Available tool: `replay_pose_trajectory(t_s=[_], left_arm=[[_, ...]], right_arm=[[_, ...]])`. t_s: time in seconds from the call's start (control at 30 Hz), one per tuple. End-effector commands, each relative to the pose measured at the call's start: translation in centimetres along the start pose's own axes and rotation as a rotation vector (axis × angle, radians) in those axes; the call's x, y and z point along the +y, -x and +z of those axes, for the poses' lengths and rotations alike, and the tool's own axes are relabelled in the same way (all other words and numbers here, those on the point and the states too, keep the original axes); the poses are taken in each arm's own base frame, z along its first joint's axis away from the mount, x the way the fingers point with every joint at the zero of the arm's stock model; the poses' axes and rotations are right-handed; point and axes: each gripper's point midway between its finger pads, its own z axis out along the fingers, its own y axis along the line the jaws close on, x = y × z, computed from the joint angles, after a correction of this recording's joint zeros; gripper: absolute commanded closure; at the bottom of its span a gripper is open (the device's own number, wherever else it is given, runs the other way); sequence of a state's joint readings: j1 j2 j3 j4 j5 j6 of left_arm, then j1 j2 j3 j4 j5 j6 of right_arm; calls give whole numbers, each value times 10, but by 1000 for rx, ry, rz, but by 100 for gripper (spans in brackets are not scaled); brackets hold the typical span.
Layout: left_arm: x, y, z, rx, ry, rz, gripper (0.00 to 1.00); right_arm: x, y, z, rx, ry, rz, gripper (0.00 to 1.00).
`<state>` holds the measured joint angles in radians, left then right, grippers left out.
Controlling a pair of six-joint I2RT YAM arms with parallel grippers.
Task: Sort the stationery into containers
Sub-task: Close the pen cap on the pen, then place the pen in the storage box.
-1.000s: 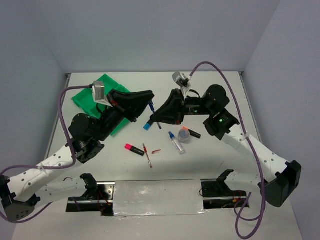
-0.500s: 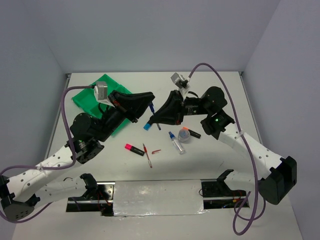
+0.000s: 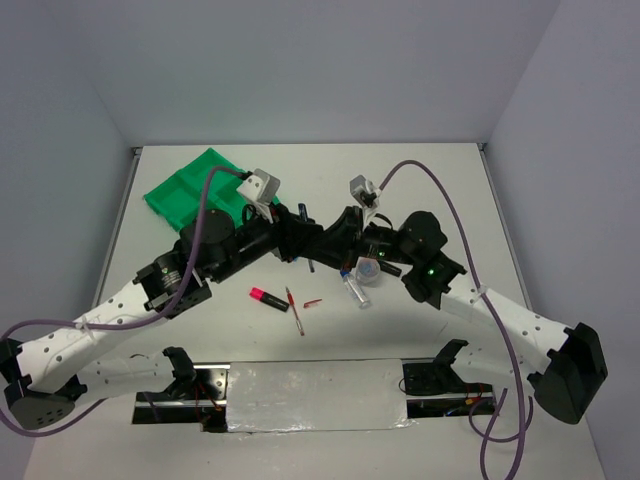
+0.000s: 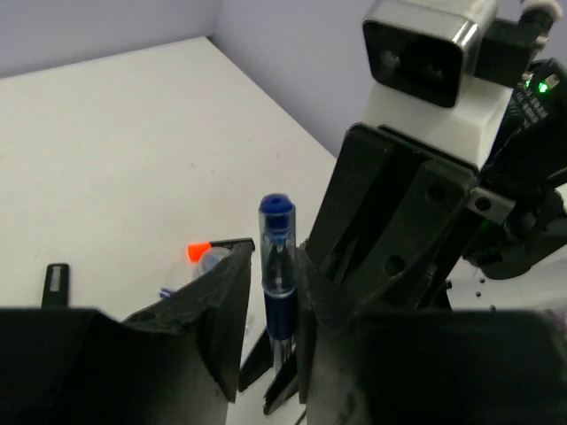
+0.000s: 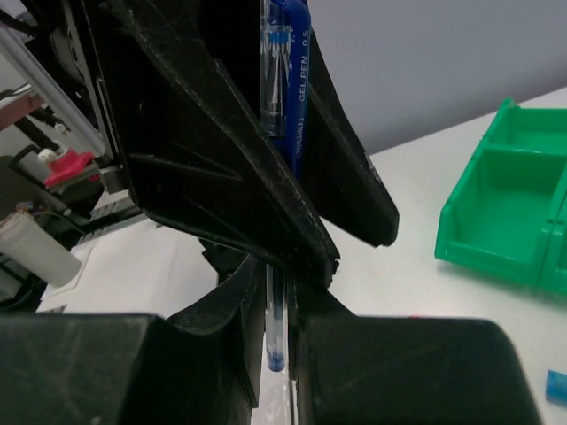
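A thin blue pen (image 3: 303,212) stands upright between both grippers at mid-table. My left gripper (image 3: 298,236) is opening around its upper barrel (image 4: 276,266). My right gripper (image 3: 326,248) faces it from the right, shut on the pen's clear lower end (image 5: 277,345). Both sets of fingers overlap around the pen. The green four-compartment tray (image 3: 180,190) lies at the far left and also shows in the right wrist view (image 5: 505,204). On the table lie a pink highlighter (image 3: 268,297), a red pen (image 3: 294,311), a blue-capped clear tube (image 3: 353,287) and a tape roll (image 3: 369,270).
An orange-ended highlighter (image 4: 199,252) lies just behind the tape roll, mostly hidden in the top view. A blue highlighter end (image 5: 556,387) shows on the table below the tray. A small red piece (image 3: 313,302) lies beside the red pen. Both arms crowd the table's middle.
My left arm has swung right and down. My right gripper has dropped slightly and still grips the pen's lower end.
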<state>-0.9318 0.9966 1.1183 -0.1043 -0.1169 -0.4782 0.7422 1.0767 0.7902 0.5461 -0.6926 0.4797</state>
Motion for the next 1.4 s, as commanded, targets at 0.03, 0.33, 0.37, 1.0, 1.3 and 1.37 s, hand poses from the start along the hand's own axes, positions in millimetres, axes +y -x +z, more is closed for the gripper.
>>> replay_pose_trajectory(t_s=[0.03,0.33,0.37,1.0,1.3,1.37], left_arm=[[16,-55,-12,201,45,23,56],[5,-22,-27,101,17,10,20],[5,-18,-30,91,21,9,16],[85,48,-94,-117,549,-28,1],[166,9,-196,-37,1106,29,1],[172,3,-205,-56,1103,32,1]], right_arm=[[27,60,-4,-188,29,-196,100],[16,47,-2,-161,3,-156,100],[12,46,-1,-160,-17,-153,100],[-63,14,20,1,-284,-89,100],[-195,-10,97,202,-465,-268,100],[-221,-14,115,217,-489,-281,100]])
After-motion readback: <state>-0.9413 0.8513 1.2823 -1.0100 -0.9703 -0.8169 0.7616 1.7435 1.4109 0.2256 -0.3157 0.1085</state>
